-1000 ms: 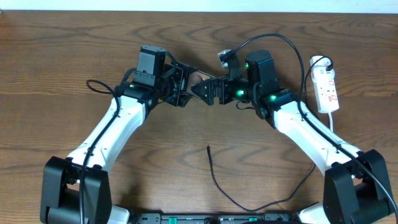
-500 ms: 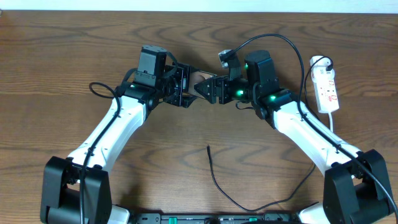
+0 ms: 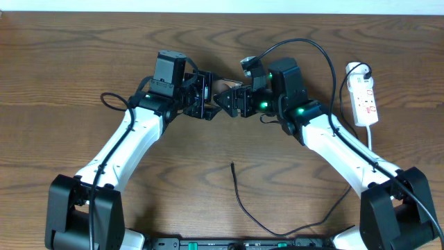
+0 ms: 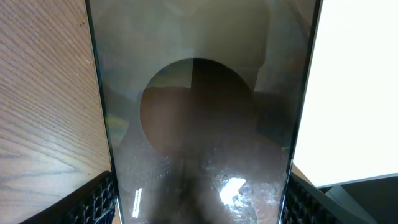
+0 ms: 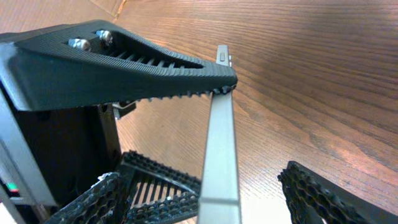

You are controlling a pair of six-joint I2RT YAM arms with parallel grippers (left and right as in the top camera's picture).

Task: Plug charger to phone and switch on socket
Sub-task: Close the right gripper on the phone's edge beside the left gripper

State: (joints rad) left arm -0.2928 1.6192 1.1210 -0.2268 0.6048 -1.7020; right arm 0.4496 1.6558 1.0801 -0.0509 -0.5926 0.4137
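Note:
The phone [image 4: 199, 124] fills the left wrist view, its dark glass with a round dark shape held up off the table, and my left gripper [image 4: 199, 214] is shut on its two long sides. In the overhead view only a sliver of the phone [image 3: 221, 86] shows between the two grippers. My right gripper [image 5: 208, 199] is open and straddles the phone's thin grey edge [image 5: 221, 155] with a gap on each side. The charger [image 3: 239, 201] lies loose on the table, with its tip [image 3: 232, 164] pointing away from me. The socket [image 3: 365, 101] lies at the far right.
The left gripper's ribbed black finger [image 5: 124, 68] crosses the right wrist view and presses on the phone's edge. The socket's white cord [image 3: 371, 135] runs down beside the right arm. A black arm cable [image 3: 305, 45] loops above the right wrist.
My right gripper's jaws have narrowed somewhat. The left gripper and the phone have shifted and turned slightly.

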